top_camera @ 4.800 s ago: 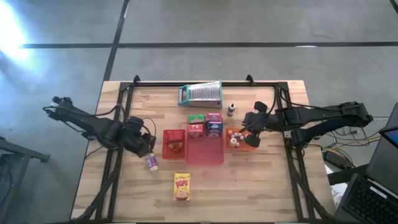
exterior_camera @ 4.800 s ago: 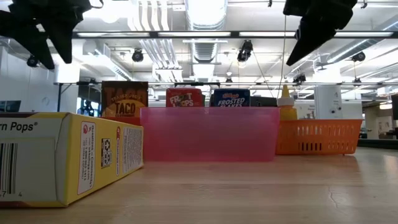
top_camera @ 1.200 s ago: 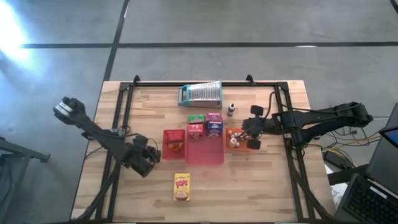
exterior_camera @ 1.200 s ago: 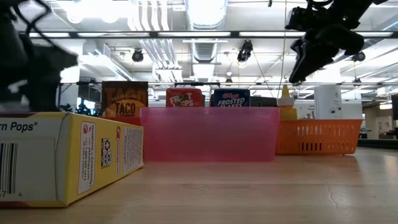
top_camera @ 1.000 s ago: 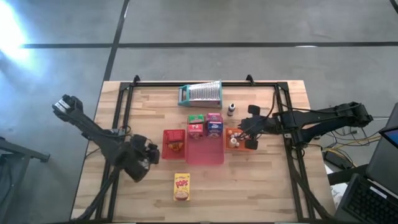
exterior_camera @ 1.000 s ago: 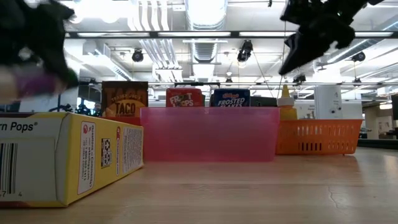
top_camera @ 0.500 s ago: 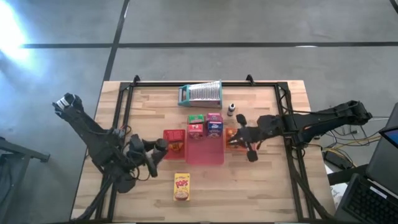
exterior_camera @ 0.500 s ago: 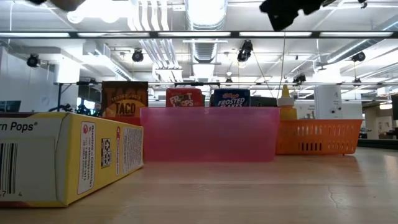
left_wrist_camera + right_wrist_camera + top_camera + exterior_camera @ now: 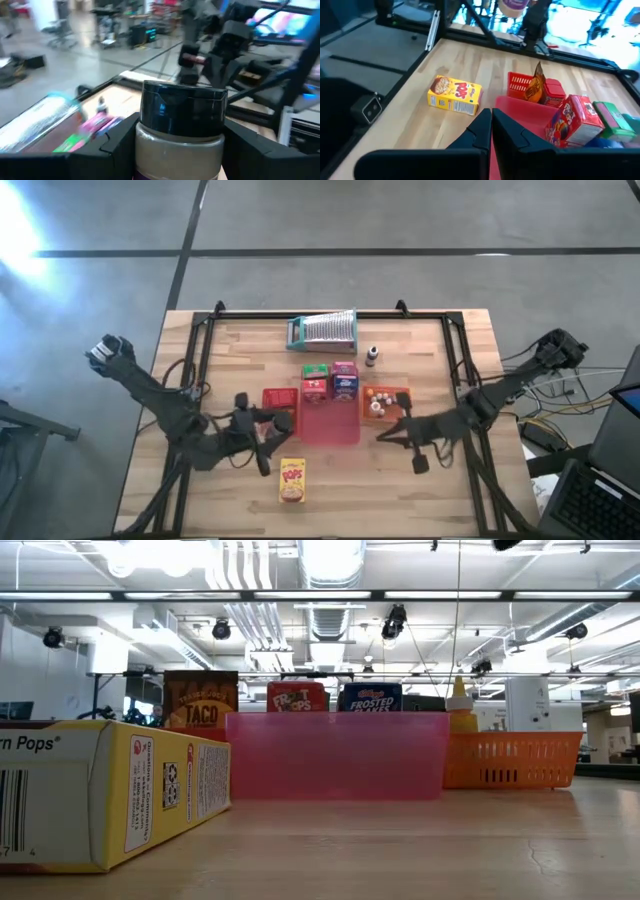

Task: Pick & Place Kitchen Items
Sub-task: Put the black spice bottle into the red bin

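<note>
While several boxes already stand in the pink bin, sorting looks partly done: the yellow box lies loose on the counter just beside the left hand. That hand grasps a spice jar, upright, black cap up. The right hand, clenched empty, hovers past the orange basket.

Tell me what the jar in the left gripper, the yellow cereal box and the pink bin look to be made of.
Jar: likely clear glass or plastic, given its see-through wall over pale contents, with a glossy black cap, probably plastic. It sits between the left gripper's fingers.
Yellow cereal box: printed cardboard, with sharp folded edges and a matte face.
Pink bin: translucent plastic, with smooth walls that light shows through.
</note>
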Available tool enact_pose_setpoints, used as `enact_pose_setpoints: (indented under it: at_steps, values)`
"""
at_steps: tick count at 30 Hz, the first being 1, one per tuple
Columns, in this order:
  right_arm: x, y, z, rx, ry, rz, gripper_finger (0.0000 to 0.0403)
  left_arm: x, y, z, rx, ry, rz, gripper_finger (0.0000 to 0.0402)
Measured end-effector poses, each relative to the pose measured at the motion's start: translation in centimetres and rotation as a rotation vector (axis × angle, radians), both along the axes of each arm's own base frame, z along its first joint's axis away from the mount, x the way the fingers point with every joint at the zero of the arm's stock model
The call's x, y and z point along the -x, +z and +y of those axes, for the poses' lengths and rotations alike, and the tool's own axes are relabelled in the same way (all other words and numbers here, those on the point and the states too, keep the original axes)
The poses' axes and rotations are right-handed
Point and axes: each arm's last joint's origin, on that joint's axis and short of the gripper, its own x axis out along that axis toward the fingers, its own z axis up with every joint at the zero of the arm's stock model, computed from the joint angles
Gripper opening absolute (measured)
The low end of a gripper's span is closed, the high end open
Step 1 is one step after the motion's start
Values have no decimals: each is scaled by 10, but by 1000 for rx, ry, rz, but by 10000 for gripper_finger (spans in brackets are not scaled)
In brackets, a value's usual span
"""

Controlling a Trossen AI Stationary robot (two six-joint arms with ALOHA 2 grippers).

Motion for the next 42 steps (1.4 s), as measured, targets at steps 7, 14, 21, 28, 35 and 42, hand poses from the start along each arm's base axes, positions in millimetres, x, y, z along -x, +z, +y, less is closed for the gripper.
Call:
enact_pose_setpoints:
  at_steps: [7, 14, 21, 28, 35, 42]
  values:
    - [12, -2, 24, -11, -98, -45, 9, -38, 8, 9, -141, -183, -103, 229]
    - [1, -11, 45, -6, -83, -100, 8, -74, 3, 26, -209, -407, -219, 229]
    - [-10, -13, 56, -14, -70, -168, 16, -94, -5, 33, -288, -457, -280, 230]
    - [-12, 2, 50, 62, -159, -273, 84, -104, -9, 31, -346, -472, -384, 230]
    - [-22, 2, 40, 89, -194, -289, 174, -117, -8, 32, -355, -453, -445, 230]
    - [-27, 4, 34, 87, -214, -303, 257, -136, -7, 31, -376, -448, -433, 230]
